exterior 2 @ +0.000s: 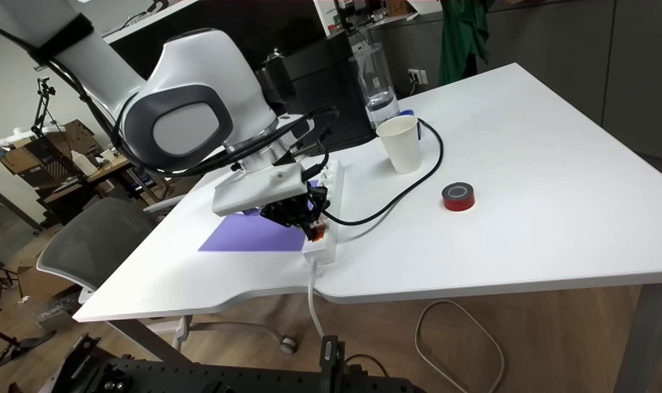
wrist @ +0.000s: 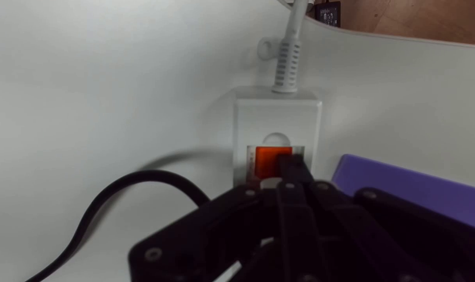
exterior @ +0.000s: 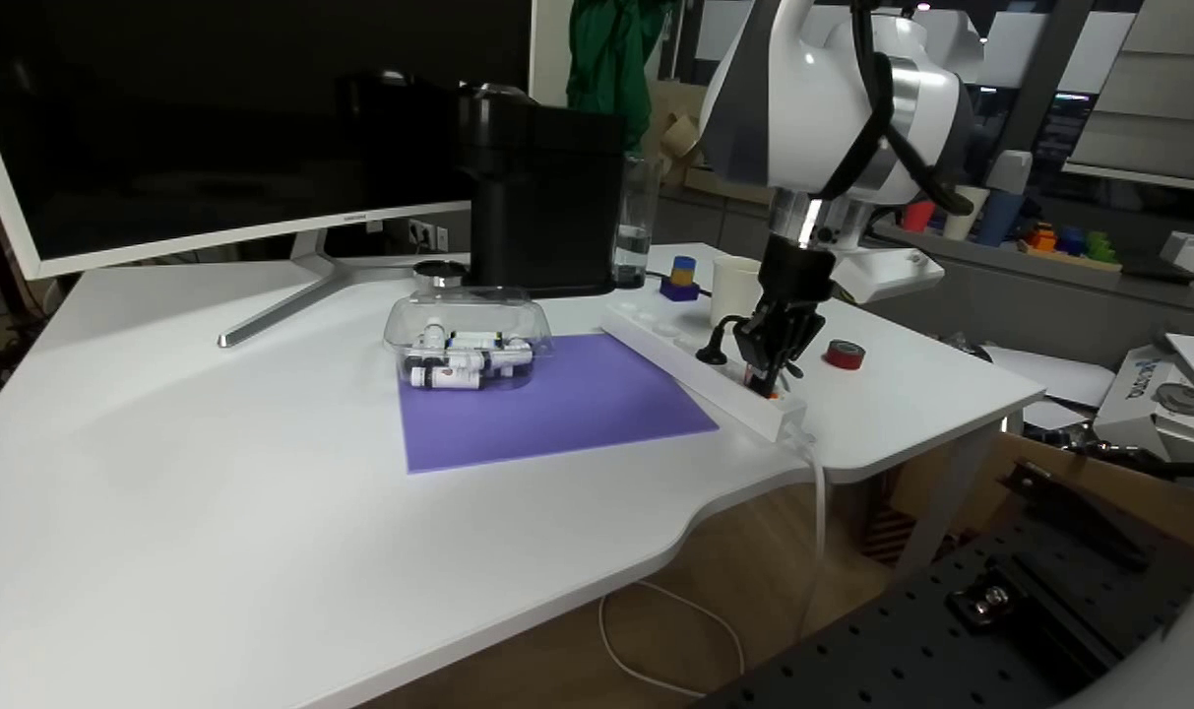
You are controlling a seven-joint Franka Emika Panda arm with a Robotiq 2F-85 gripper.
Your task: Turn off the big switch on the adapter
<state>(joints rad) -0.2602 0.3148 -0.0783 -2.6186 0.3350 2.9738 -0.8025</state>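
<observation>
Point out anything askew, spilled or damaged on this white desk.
No spill or damage shows. Slightly odd: the thin white cord of the elongated white plastic power strip hangs off the white desk, a possible snag.

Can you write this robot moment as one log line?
gripper: shut, at big switch | pressing: cannot tell | adapter: on table, black plug in | on/off: cannot tell
</observation>
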